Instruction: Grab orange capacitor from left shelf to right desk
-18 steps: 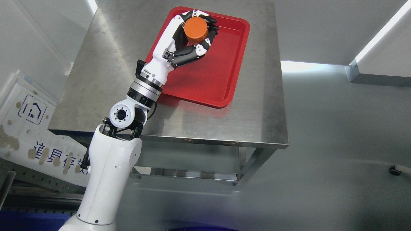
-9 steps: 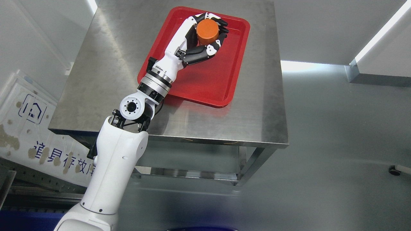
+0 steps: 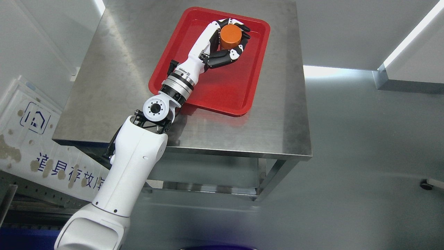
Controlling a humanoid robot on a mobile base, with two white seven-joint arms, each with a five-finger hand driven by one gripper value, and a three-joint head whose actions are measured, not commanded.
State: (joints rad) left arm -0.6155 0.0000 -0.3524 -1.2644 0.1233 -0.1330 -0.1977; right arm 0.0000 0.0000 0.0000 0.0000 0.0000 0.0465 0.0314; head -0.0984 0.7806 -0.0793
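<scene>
The orange capacitor (image 3: 231,36) was held in the left hand (image 3: 227,45), whose fingers (image 3: 239,52) were curled round its side, with its flat round top turned toward the camera. It was carried over the far end of the red tray (image 3: 253,86), near the tray's far right corner; whether its base touched the tray floor could not be told from this single view. The tray lay on the steel counter (image 3: 114,76), and the left arm was stretched across the tray's near left edge to reach it. The step in hand was judged to be the set-down. For that to be done well, the capacitor would best be lowered level, base first, until it was borne by the tray floor, and only then would the grip be loosened, all fingers together, so that the short cylinder was not tipped or sent rolling. The hand would then be lifted straight away from the tray, clear of the raised rim beside it, since a sideways pull could drag the capacitor along. By count, one capacitor, one tray and one counter were seen, and one robot arm; nothing else lay in the tray. A white board (image 3: 24,139) with blue print stood leaning beyond the counter's left edge. No right hand was shown.
</scene>
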